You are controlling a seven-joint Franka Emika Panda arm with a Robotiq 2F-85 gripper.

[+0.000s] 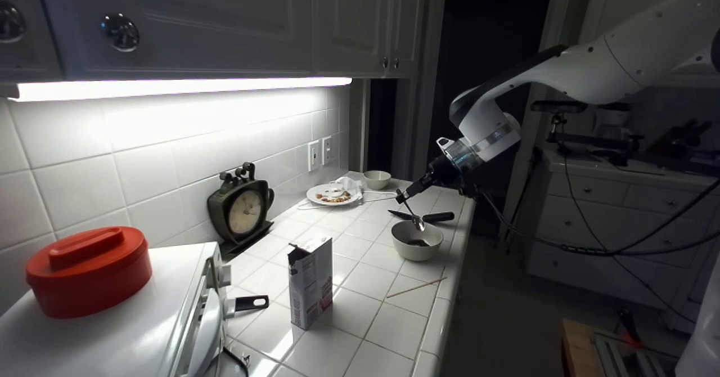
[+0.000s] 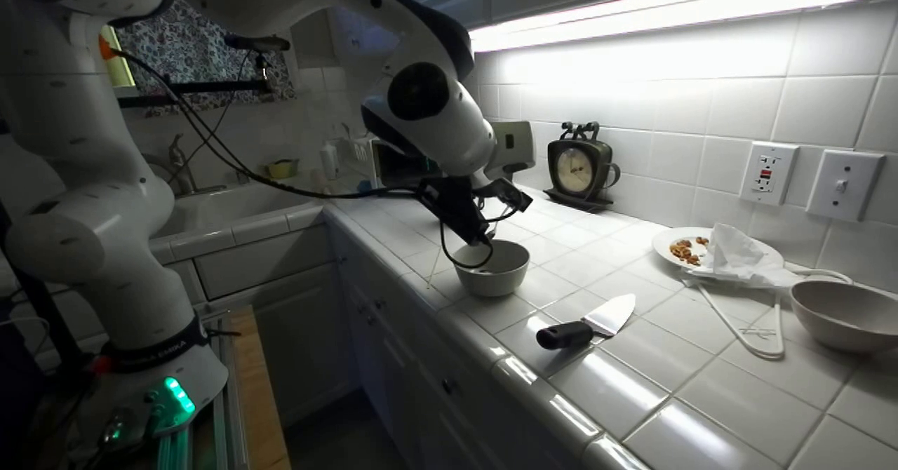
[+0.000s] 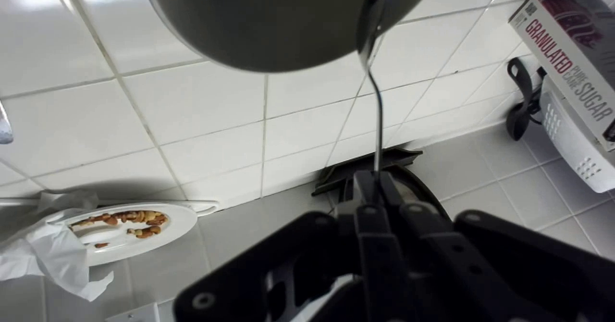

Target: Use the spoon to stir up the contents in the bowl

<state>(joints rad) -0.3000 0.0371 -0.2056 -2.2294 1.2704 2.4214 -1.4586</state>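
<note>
The spoon [image 1: 410,208] is a slim metal utensil, gripped by its handle and slanting down to the bowl [image 1: 413,254]. My gripper [image 1: 401,197] is above the bowl's far side in that exterior view, its fingers pinched together on the handle. In the wrist view the spoon [image 3: 379,115] runs from the gripper [image 3: 378,180] up over the bowl [image 3: 269,67]. Its head is at the bowl's opening; I cannot tell whether it touches the dark contents [image 1: 417,242]. In an exterior view, the gripper and a looping cable partly cover the bowl [image 2: 494,284].
A black-handled server [image 2: 565,335] lies near the bowl. Around it are a sugar box [image 1: 311,281], a thin stick [image 1: 416,287], a plate [image 2: 665,238] with food and tissue, another bowl [image 2: 852,323] and a clock [image 1: 246,211]. The counter's edge [image 1: 447,326] runs close by.
</note>
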